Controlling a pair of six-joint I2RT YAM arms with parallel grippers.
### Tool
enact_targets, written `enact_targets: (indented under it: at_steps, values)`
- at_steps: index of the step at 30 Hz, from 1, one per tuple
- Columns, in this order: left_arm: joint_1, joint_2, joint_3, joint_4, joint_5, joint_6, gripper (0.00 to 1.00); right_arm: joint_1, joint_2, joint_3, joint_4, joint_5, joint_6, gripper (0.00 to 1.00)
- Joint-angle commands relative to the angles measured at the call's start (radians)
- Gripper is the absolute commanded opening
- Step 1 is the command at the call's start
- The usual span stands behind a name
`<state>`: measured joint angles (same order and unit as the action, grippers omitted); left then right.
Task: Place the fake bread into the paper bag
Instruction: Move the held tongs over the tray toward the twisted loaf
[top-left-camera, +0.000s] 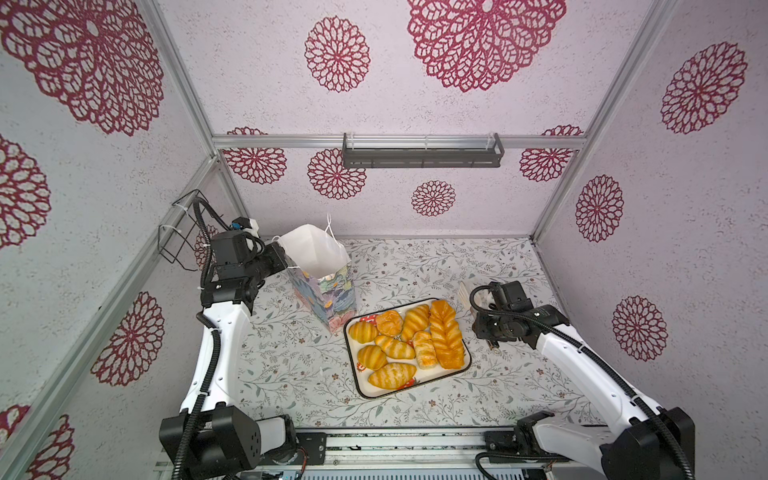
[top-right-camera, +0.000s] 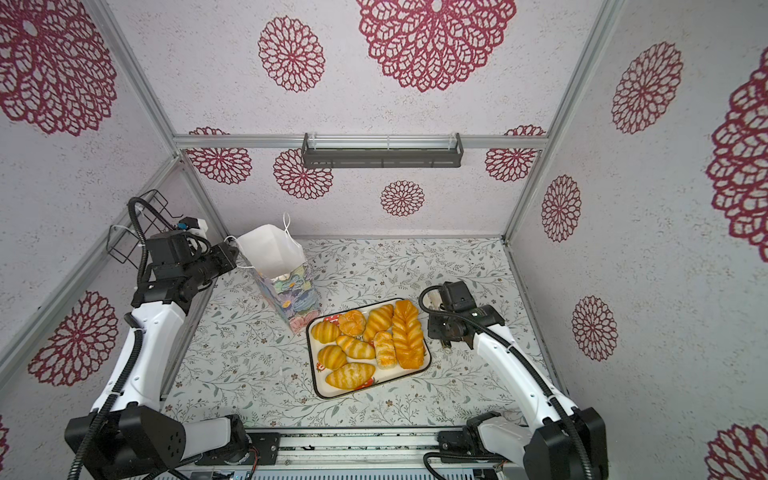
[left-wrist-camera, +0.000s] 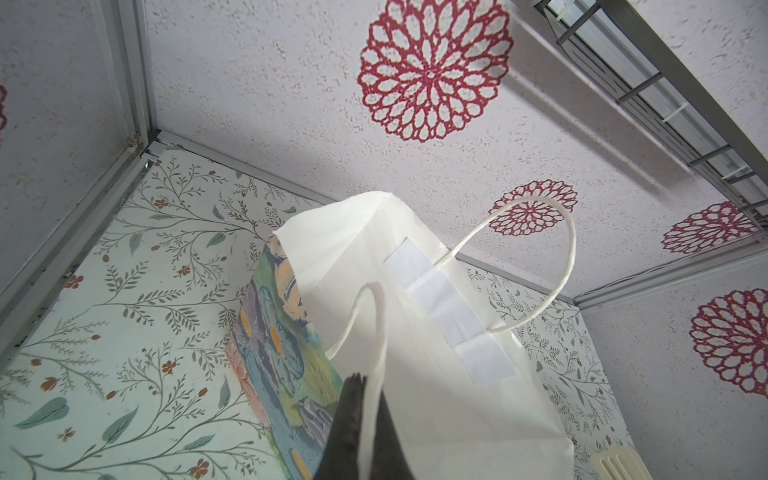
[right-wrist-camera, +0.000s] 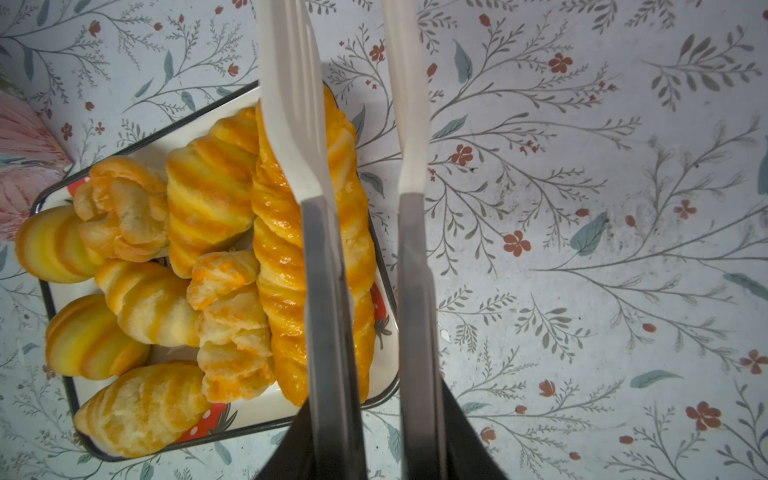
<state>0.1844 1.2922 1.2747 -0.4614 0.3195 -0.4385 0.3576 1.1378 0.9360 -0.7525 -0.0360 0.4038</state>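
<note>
left gripper (left-wrist-camera: 369, 390) pinching cord handle (left-wrist-camera: 376, 328) of paper bag (left-wrist-camera: 457, 415) — mouth open

bread: eight glossy golden-orange toy breads (top-left-camera: 446, 340), packed on white dark-rimmed tray (top-left-camera: 432, 376) | bag: tall pastel-flowered paper bag (top-left-camera: 328, 299), standing open, just beside tray's far-left corner

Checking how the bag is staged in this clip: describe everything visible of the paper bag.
The paper bag is a tall rectangular gift bag, painted with blue, pink and green flowers outside and plain white inside, with a white reinforcing strip below the rim. It stands on the table, mouth open, its base close beside the tray's far left corner. The far cord handle loops free; the left gripper is shut on the near cord handle. Its inside bottom is hidden.
</note>
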Motion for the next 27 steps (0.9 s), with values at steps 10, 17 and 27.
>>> enact_targets:
  at_steps: [10,17,27]
  values:
    - [0.026,-0.025,-0.005,0.034,0.038,-0.031,0.00,0.007,-0.093,-0.012,-0.141,-0.103,0.011,0.37]
    - [0.048,-0.022,-0.009,0.035,0.035,-0.049,0.00,0.010,-0.103,-0.033,-0.164,-0.136,0.004,0.37]
    - [0.059,-0.016,-0.014,0.053,0.064,-0.065,0.00,0.023,-0.112,-0.058,-0.171,-0.165,0.001,0.41]
